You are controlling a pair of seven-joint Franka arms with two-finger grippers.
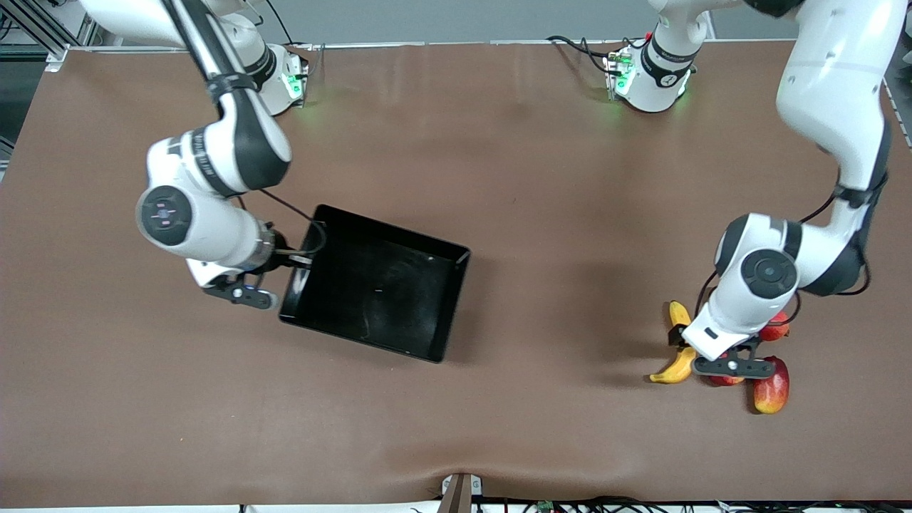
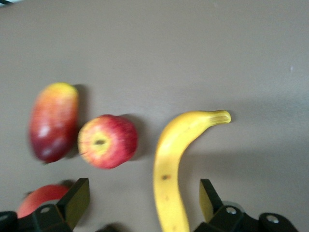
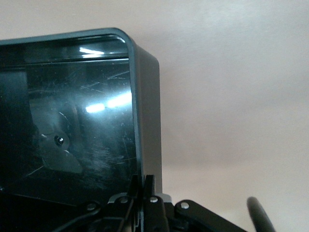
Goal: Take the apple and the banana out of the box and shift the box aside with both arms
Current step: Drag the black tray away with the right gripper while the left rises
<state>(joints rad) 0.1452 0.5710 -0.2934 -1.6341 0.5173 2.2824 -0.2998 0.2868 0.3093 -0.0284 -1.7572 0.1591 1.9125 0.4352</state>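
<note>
A brown desk point(image 1: 499, 178) seen from above carries an empty black box point(image 1: 377, 292) toward the right arm's end, and a cluster of fruit toward the left arm's end. The right end effector point(image 3: 143, 193) is pinched shut on the thin upright wall of the box at one short side, near the middle. The box looks light, stiff and glossy, so its smooth plastic may slip or twist if pulled from one edge only; a second hold on the other short wall would likely keep it level when it is moved aside. The left end effector point(image 2: 145, 200) hangs low over the fruit with its fingers spread wide, holding nothing. The banana point(image 2: 175, 164) lies on the desk between those fingers, and the apple point(image 2: 107, 141) rests just beside it, both out of the box. The banana appears soft and easily bruised, best taken gently across its thick middle; the apple seems firm, round and prone to rolling, best gripped across its widest part. A red-and-yellow mango point(image 2: 52, 122) lies beside the apple, and part of another red fruit point(image 2: 41, 198) shows next to one finger. From what shows, only moving the box remains.
</note>
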